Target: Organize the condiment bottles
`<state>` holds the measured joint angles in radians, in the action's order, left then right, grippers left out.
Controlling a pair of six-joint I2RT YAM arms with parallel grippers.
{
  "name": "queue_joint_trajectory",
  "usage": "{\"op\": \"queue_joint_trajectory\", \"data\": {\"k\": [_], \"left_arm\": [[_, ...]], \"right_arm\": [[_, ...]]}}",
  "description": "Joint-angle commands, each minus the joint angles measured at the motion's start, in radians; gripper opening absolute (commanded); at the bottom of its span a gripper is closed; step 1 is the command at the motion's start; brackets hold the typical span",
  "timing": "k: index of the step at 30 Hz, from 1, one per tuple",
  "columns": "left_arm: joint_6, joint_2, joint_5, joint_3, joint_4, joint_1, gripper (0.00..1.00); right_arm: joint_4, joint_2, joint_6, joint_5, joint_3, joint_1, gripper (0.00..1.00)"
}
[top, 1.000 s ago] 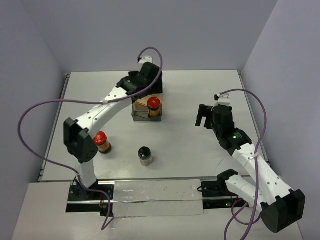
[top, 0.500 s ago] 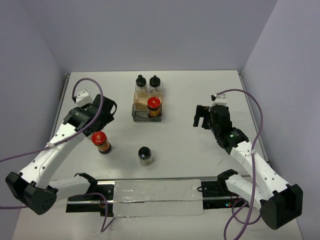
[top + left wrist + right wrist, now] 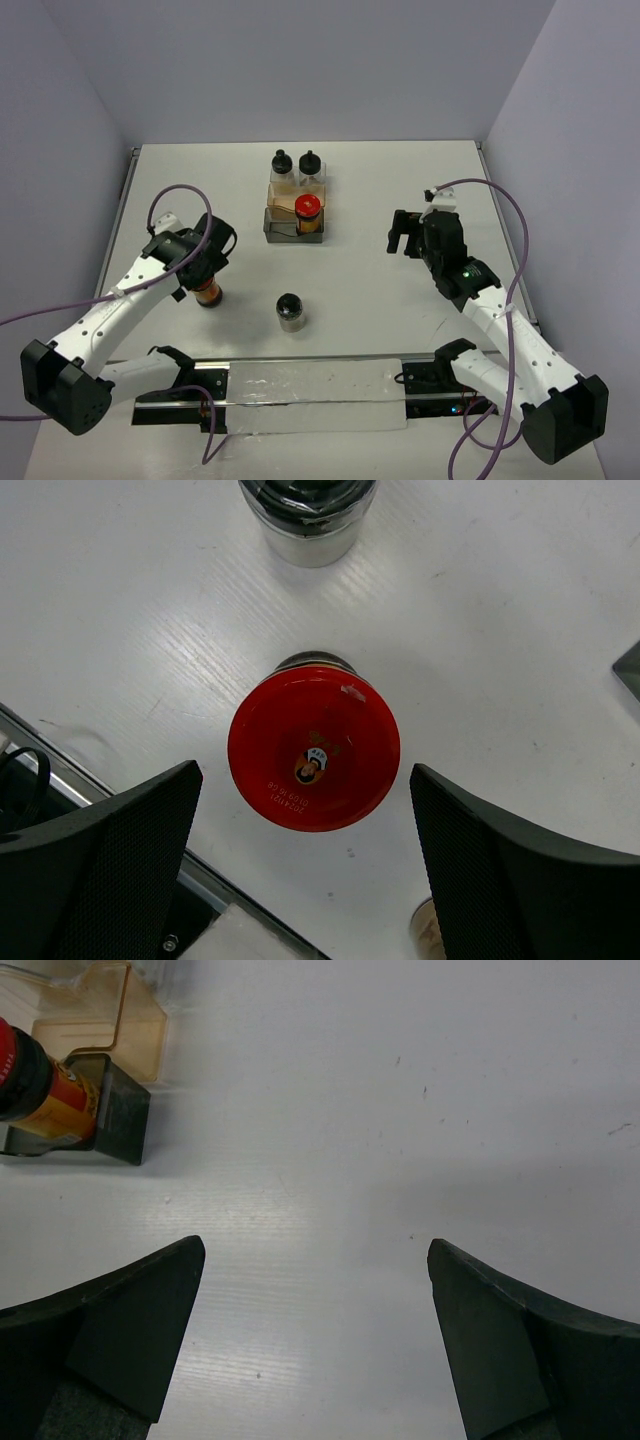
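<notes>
A red-capped bottle (image 3: 208,294) with orange-brown contents stands upright on the table at the front left. My left gripper (image 3: 204,264) hangs right over it, open; in the left wrist view the red cap (image 3: 314,748) lies between the two fingers (image 3: 110,870), untouched. A black-capped bottle (image 3: 291,311) stands alone at the front middle and shows at the top of the left wrist view (image 3: 310,510). Two black-capped bottles (image 3: 296,165) and another red-capped bottle (image 3: 309,210) stand in the clear tray (image 3: 275,228). My right gripper (image 3: 405,232) is open and empty over bare table.
The right wrist view shows the tray's corner (image 3: 125,1020) and the red-capped bottle in it (image 3: 40,1085) at far left, with my right gripper (image 3: 315,1250) over white tabletop. A metal rail (image 3: 310,385) runs along the near edge. Purple cables loop from both arms.
My left arm has swung from over the tray back to the front left and now sits over the red-capped bottle. The right arm has barely moved.
</notes>
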<state>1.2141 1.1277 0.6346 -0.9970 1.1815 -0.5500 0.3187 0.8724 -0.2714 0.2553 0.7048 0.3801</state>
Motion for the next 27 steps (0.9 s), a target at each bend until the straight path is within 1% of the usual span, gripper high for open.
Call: {"op": "queue_joint_trajectory", "data": {"k": [1, 10, 13, 19, 27], "left_arm": [[0.029, -0.020, -0.019, 0.019, -0.079, 0.010, 0.95], [0.001, 0.020, -0.042, 0.065, -0.157, 0.028, 0.95], [0.002, 0.017, -0.038, 0.083, -0.170, 0.031, 0.93], [0.002, 0.016, -0.020, 0.109, -0.185, 0.041, 0.91], [0.003, 0.006, -0.004, 0.142, -0.214, 0.054, 0.86]], "right_arm": [[-0.020, -0.027, 0.001, 0.001, 0.018, 0.005, 1.00], [-0.014, -0.031, 0.001, -0.006, 0.020, 0.005, 1.00], [-0.013, -0.031, 0.001, -0.001, 0.019, 0.006, 1.00], [-0.019, -0.020, 0.001, -0.011, 0.017, 0.005, 1.00], [-0.010, -0.023, 0.001, -0.009, 0.016, 0.005, 1.00]]}}
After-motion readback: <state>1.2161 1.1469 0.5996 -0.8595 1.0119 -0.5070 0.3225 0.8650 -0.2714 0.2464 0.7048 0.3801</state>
